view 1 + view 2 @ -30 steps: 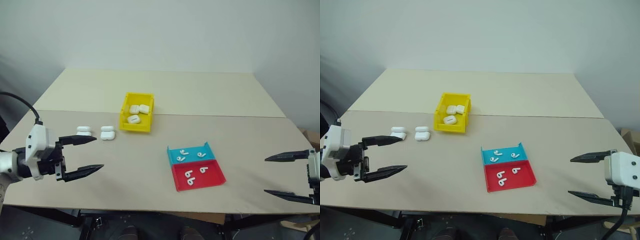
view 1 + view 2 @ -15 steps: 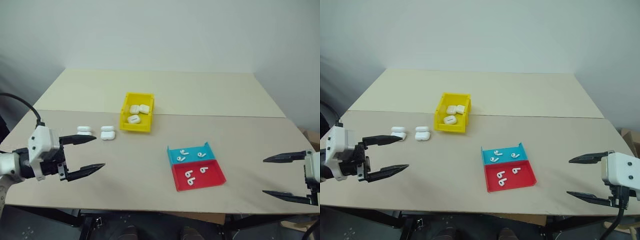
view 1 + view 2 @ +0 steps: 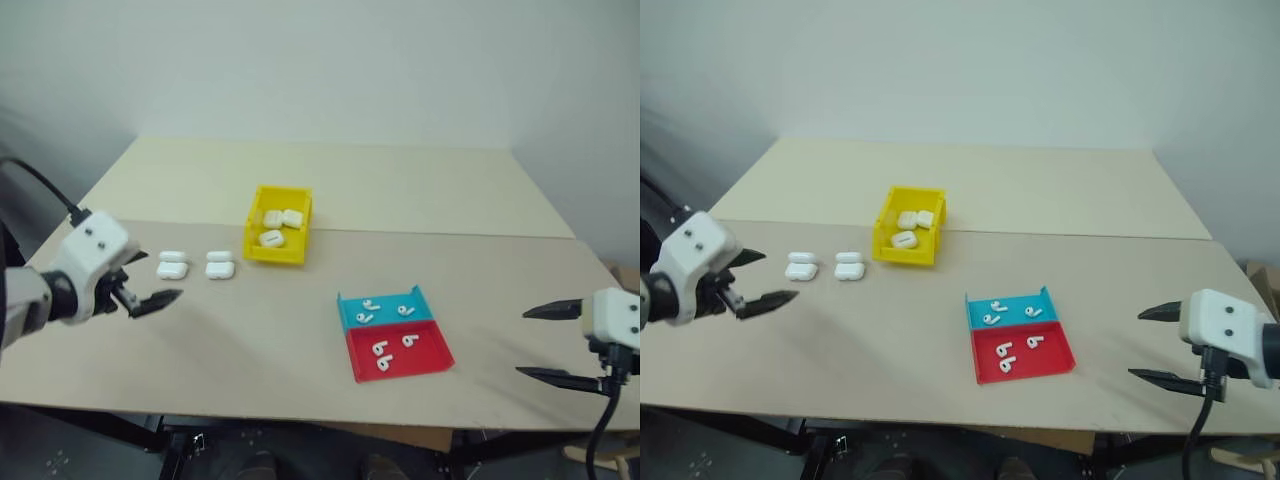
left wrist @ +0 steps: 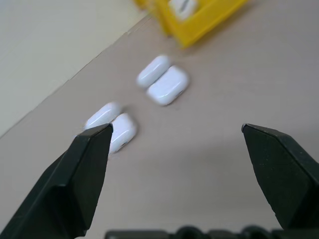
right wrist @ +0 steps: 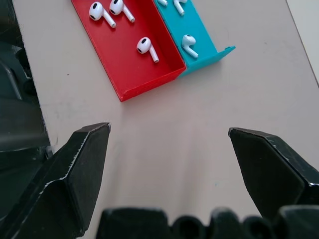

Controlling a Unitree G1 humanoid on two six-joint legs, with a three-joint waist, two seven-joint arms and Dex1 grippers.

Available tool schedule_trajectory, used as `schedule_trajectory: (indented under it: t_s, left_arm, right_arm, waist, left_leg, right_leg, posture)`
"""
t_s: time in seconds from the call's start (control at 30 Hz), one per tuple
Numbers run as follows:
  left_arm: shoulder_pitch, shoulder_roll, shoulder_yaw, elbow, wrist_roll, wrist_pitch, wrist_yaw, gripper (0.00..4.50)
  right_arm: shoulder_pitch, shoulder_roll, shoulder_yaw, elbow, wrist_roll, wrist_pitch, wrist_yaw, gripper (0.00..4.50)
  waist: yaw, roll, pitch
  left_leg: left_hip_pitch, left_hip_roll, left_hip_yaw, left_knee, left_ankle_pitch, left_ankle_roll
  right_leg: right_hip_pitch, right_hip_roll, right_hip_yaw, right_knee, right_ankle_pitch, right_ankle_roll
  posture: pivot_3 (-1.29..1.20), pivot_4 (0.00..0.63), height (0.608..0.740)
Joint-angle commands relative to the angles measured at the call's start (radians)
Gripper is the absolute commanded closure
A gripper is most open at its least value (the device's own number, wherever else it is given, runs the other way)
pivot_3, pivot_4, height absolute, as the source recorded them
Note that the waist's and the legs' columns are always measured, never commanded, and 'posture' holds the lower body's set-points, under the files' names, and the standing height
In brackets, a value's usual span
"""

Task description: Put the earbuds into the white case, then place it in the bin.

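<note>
Two white cases (image 3: 172, 265) (image 3: 219, 265) lie side by side on the tan table, lids hinged open, left of the yellow bin (image 3: 275, 255). The bin holds three more white cases. Several earbuds (image 3: 380, 350) lie in the red tray (image 3: 425, 352) and the blue tray (image 3: 421, 300). My left gripper (image 3: 160, 276) is open, just in front of and left of the leftmost case (image 4: 112, 127), with nothing between its fingers. At the table's right front edge, my right gripper (image 3: 522, 343) is open and points toward the trays (image 5: 134, 69) from a distance.
A seam runs across the table beneath the bin, where a second tabletop (image 3: 400, 185) reaches back to the white wall. Bare table lies between the cases and the trays.
My left gripper has swung forward and to the left, tipping downward, and now stands close beside the leftmost case. The right gripper has barely shifted. The cases, bin and trays are unmoved.
</note>
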Motion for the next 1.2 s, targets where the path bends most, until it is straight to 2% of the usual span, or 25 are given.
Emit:
schedule_trajectory:
  t_s: [0.03, 0.1, 0.3, 0.47, 0.57, 0.7, 0.8, 1.2]
  left_arm:
    - [-0.295, -0.016, -0.165, 0.187, 0.006, 0.288, 0.040, 0.00]
    - [-0.416, -0.007, -0.284, 0.268, 0.023, 0.347, 0.018, 0.00]
    - [-0.645, -0.048, -0.559, 0.559, 0.130, 0.305, -0.048, 0.00]
    - [-0.776, -0.096, -0.751, 0.788, 0.251, 0.171, -0.187, 0.00]
    - [-0.862, -0.161, -0.815, 0.977, 0.328, 0.089, -0.261, 0.00]
    - [-0.957, -0.250, -0.838, 1.213, 0.416, 0.000, -0.324, 0.00]
    - [-1.005, -0.307, -0.838, 1.324, 0.482, -0.059, -0.343, 0.00]
    - [-1.049, -0.399, -0.730, 1.545, 0.611, -0.140, -0.243, 0.00]
  right_arm:
    - [-0.024, -0.012, 0.016, -0.023, -0.001, 0.041, -0.035, 0.08]
    - [-0.036, -0.012, 0.033, -0.025, -0.006, 0.054, -0.051, 0.08]
    - [-0.070, -0.011, 0.087, -0.026, -0.017, 0.093, -0.106, 0.08]
    - [-0.077, -0.004, 0.105, -0.038, -0.017, 0.120, -0.128, 0.08]
    - [-0.076, 0.000, 0.112, -0.044, -0.019, 0.127, -0.139, 0.08]
    - [-0.072, 0.004, 0.108, -0.048, -0.016, 0.142, -0.151, 0.08]
    - [-0.067, 0.002, 0.109, -0.048, -0.029, 0.147, -0.161, 0.08]
    - [-0.031, 0.011, 0.093, -0.075, -0.038, 0.176, -0.193, 0.08]
  waist:
    - [0.000, -0.001, 0.001]
    - [-0.001, -0.002, 0.001]
    - [-0.007, -0.002, 0.001]
    - [-0.002, -0.003, 0.001]
    - [0.002, -0.003, 0.001]
    - [0.001, -0.003, 0.002]
    - [0.001, -0.003, 0.002]
    - [-0.003, -0.004, 0.002]
  left_leg:
    - [-0.001, 0.000, 0.000, 0.000, 0.000, 0.000]
    - [-0.002, 0.000, -0.001, 0.000, 0.000, 0.000]
    - [-0.005, -0.001, -0.001, 0.000, -0.001, 0.001]
    - [-0.006, -0.002, -0.001, 0.000, -0.001, 0.001]
    - [-0.007, -0.002, -0.002, 0.000, -0.001, 0.001]
    - [-0.009, -0.002, -0.002, 0.001, -0.001, 0.001]
    - [-0.011, -0.002, -0.002, 0.001, -0.001, 0.001]
    - [-0.011, -0.002, -0.003, 0.001, -0.001, 0.001]
  right_leg:
    - [-0.001, 0.000, 0.000, 0.000, 0.000, 0.000]
    - [-0.001, 0.001, 0.000, 0.000, 0.000, 0.000]
    - [-0.005, 0.001, 0.000, 0.001, -0.001, 0.000]
    - [-0.005, 0.000, 0.000, 0.001, -0.001, 0.000]
    - [-0.005, 0.000, -0.001, 0.001, -0.001, -0.001]
    - [-0.006, 0.000, -0.002, 0.000, -0.001, 0.000]
    - [-0.007, 0.000, -0.002, 0.000, -0.001, 0.000]
    - [-0.008, 0.000, -0.002, 0.001, -0.001, 0.000]
  posture:
    - [0.00, 0.150, 0.740]
    - [0.00, 0.150, 0.740]
    - [0.00, 0.150, 0.740]
    - [0.00, 0.150, 0.740]
    - [0.00, 0.150, 0.740]
    - [0.00, 0.150, 0.740]
    - [0.00, 0.150, 0.740]
    - [0.00, 0.150, 0.740]
